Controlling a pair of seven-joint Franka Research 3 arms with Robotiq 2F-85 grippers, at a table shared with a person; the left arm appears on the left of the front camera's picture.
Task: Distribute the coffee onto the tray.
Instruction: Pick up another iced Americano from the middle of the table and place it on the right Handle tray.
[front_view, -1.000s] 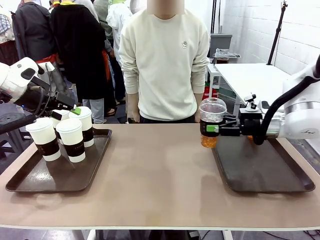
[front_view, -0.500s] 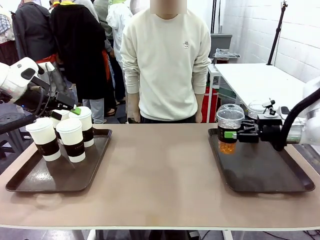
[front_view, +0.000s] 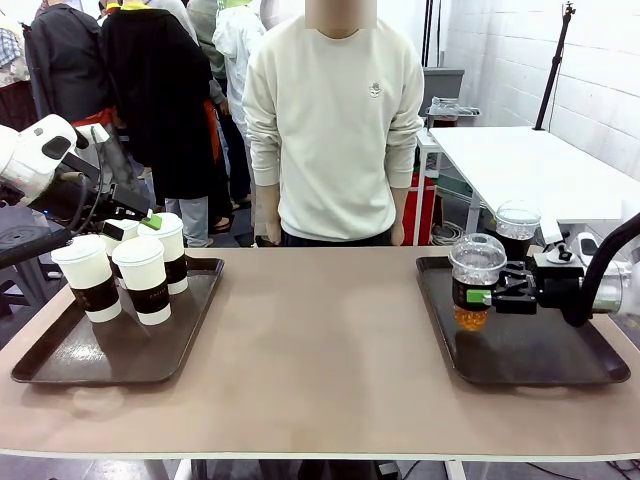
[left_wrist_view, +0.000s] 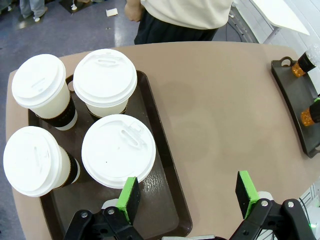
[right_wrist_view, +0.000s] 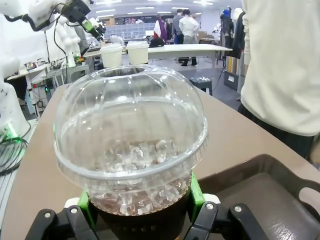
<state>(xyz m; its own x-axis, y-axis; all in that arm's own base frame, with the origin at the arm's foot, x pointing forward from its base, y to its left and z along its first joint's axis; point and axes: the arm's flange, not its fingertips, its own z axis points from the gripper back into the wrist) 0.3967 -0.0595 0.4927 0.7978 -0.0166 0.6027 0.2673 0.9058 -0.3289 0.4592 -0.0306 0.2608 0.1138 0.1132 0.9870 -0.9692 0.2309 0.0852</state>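
A: Right gripper (front_view: 487, 296)?
B: Clamped on a dome-lidded cup (front_view: 475, 281) of amber drink, right of frame, over the right tray (front_view: 530, 350). A second dome-lidded cup (front_view: 516, 229) sits behind it.

A: Left gripper (left_wrist_view: 187, 196)?
B: Jaws apart, nothing between them, above the left tray (left_wrist_view: 167, 165). Four white lidded cups (left_wrist_view: 118, 150) stand there, left of frame.
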